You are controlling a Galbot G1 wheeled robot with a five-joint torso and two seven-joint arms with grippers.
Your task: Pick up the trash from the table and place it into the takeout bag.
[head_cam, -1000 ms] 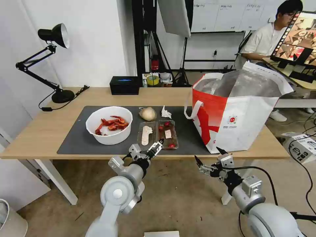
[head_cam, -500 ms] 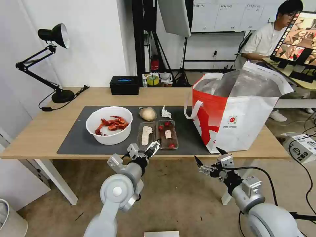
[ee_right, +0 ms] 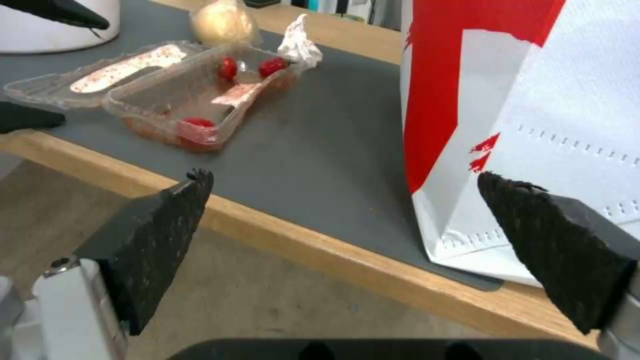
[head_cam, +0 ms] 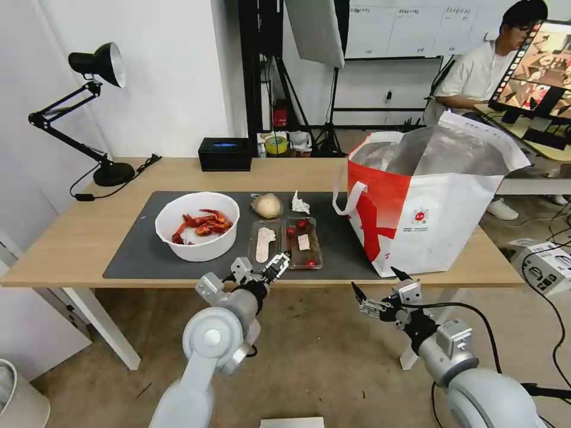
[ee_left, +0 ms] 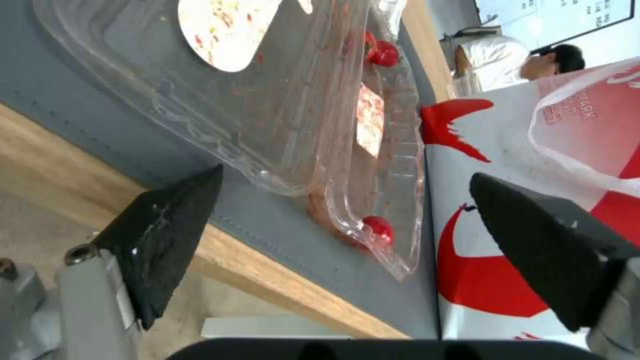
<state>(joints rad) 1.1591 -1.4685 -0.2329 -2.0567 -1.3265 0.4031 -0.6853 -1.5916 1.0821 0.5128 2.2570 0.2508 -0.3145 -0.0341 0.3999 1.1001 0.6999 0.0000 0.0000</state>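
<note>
On the table (head_cam: 71,238) lies a dark grey mat (head_cam: 137,249) with the trash. There is a white bowl (head_cam: 196,238) of red shells, a clear hinged tray (head_cam: 286,242) with red scraps, a beige wrapped lump (head_cam: 267,205) and a crumpled tissue (head_cam: 299,204). The takeout bag (head_cam: 428,202) stands open at the right. My left gripper (head_cam: 264,267) is open at the table's front edge, its jaws facing the tray (ee_left: 287,115) without touching it. My right gripper (head_cam: 375,284) hangs open below the edge, between the tray (ee_right: 187,100) and the bag (ee_right: 533,100).
A black tissue box (head_cam: 225,153) sits at the table's back edge and a black desk lamp (head_cam: 98,65) at the back left. A person sits at a desk behind the bag. Bare floor lies in front of the table.
My left gripper has crept a little to the left along the table's front edge. The right arm has hardly moved.
</note>
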